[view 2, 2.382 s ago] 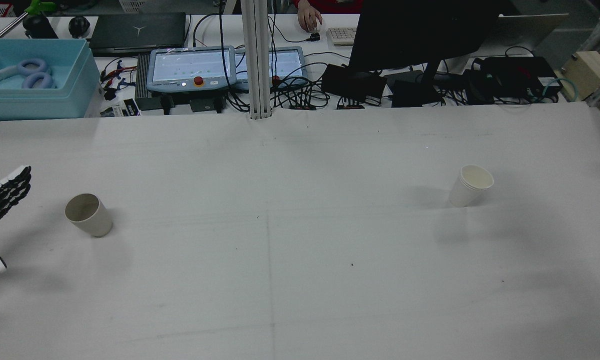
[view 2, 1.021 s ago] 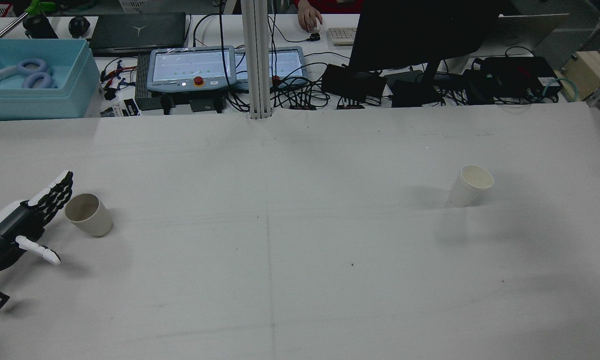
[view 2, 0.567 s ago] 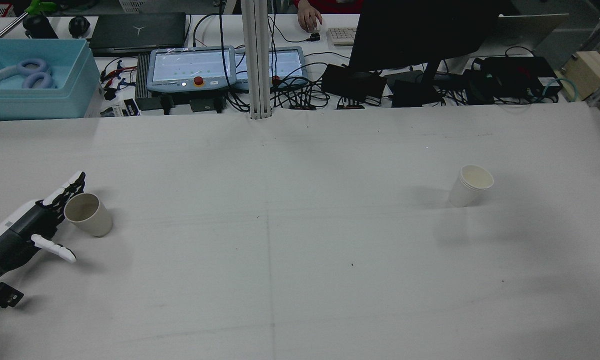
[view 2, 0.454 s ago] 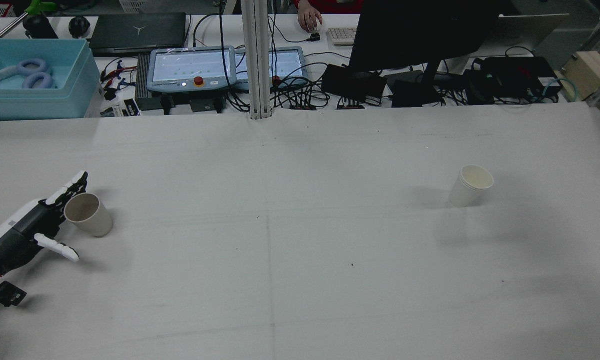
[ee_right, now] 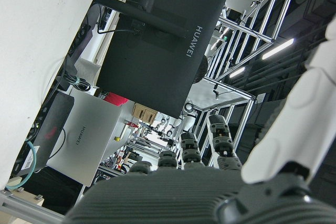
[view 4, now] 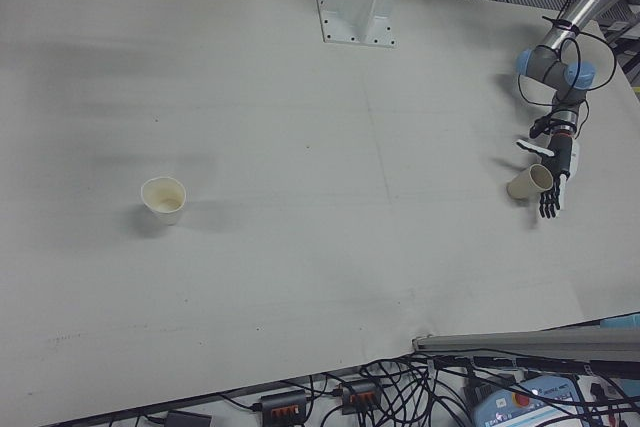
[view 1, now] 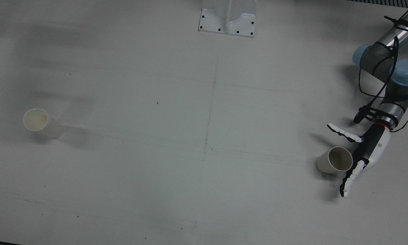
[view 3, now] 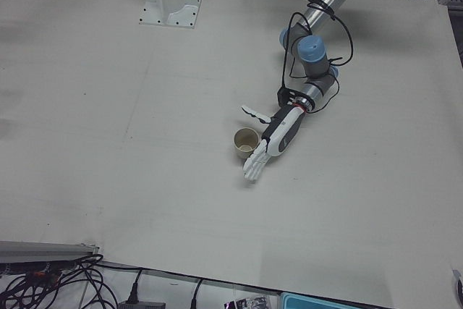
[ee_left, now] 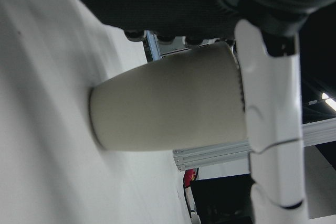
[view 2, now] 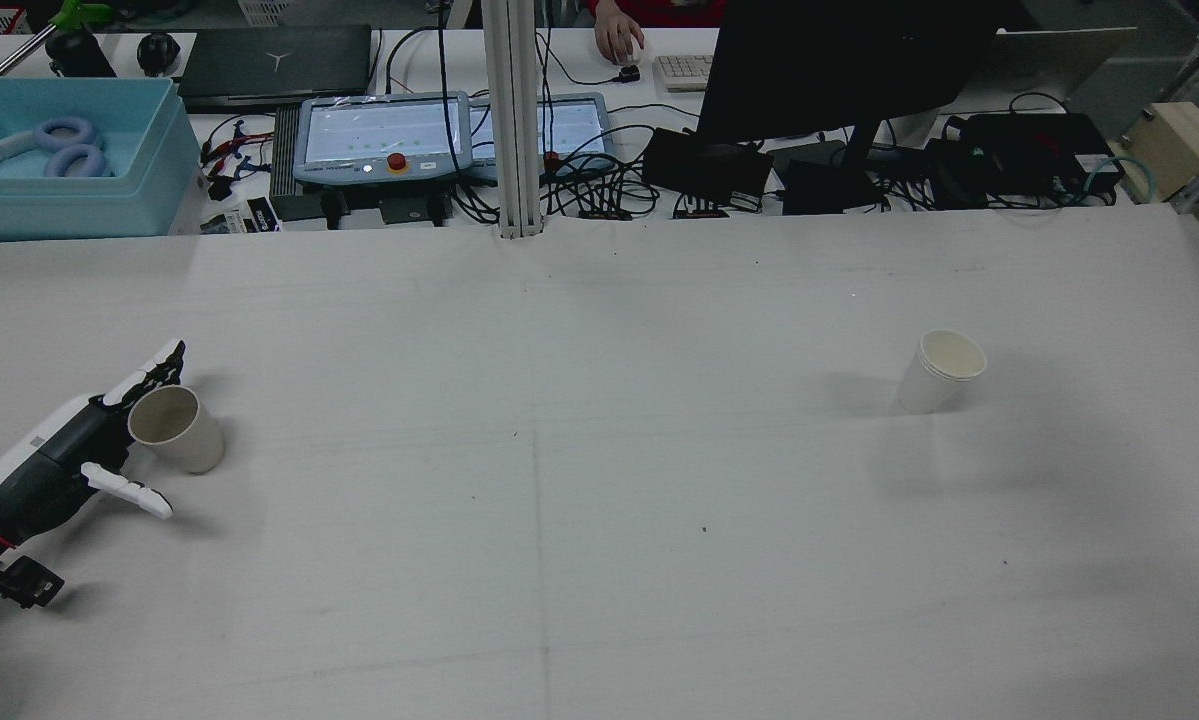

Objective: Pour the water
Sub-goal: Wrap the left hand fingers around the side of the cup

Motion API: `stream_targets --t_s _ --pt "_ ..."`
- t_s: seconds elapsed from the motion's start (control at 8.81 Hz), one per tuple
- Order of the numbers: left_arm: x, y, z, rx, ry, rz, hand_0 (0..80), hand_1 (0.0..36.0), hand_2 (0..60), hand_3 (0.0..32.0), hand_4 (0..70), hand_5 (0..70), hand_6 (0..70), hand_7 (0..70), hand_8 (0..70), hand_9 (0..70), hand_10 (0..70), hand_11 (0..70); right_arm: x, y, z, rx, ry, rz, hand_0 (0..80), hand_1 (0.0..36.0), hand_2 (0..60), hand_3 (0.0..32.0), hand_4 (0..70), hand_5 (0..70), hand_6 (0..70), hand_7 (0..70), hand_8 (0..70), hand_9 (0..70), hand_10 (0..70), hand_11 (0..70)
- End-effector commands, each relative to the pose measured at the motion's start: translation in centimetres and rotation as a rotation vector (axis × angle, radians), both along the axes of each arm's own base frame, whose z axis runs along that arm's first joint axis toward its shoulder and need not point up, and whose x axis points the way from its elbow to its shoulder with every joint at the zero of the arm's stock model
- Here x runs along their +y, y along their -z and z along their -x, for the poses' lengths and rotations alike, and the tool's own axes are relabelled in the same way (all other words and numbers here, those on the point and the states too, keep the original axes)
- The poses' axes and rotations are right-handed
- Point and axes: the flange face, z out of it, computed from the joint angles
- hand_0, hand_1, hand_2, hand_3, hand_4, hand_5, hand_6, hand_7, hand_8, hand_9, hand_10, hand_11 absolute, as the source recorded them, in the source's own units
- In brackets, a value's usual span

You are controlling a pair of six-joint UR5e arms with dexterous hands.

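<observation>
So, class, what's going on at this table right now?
The left hand is open around the tan cup, fingers on either side but not closed on it. The white cup stands alone across the table. The right hand appears only in its own camera, away from both cups.

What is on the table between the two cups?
Nothing. In the front view, only bare table stretches between the tan cup and the white cup.

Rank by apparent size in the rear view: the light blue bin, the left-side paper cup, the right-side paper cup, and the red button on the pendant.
1. Light blue bin
2. Left paper cup and right paper cup: too alike to rank
3. Red button, smallest, though farther from the camera
</observation>
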Motion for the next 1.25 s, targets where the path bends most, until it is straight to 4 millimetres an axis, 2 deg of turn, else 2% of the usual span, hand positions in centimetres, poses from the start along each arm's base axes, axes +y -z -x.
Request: stream_targets --t_s 0.0,0.57,1.02,1.13 --pt "-0.1 0.1 -0.2 -0.009 -0.001 0.006 66.1 17.2 0.0 4.6 8.1 0.0 0.0 0.3 0.0 0.0 0.0 0.0 0.7 0.1 -0.1 -0.002 -0.002 0.000 47.1 5.8 0.0 0.0 19.8 10.2 6.7 13.3 3.4 3.8 0.0 0.0" --pt "-1.3 2.0 -1.8 -0.008 -0.007 0.012 68.6 17.8 0.0 2.4 9.4 0.0 0.0 1.2 0.0 0.0 0.0 0.0 1.5 0.0 -0.4 -0.007 -0.009 0.005 47.0 5.8 0.0 0.0 18.5 9.9 5.9 12.6 3.2 3.8 0.0 0.0" --pt "-1.6 2.6 -2.4 -0.010 -0.007 0.016 69.2 17.6 0.0 1.2 10.4 0.0 0.0 1.8 0.0 0.0 0.0 0.0 1.4 -0.1 -0.4 -0.007 -0.010 0.006 46.9 5.7 0.0 0.0 17.8 9.9 6.0 12.7 3.3 3.9 0.0 0.0" --pt "-1.7 2.1 -2.4 -0.013 -0.004 0.019 69.0 17.6 0.0 0.4 11.0 0.0 0.0 2.1 0.0 0.0 0.0 0.0 1.3 -0.1 -0.4 -0.007 -0.010 0.006 46.7 5.6 0.0 0.0 17.8 9.8 6.0 12.6 3.4 4.0 0.0 0.0"
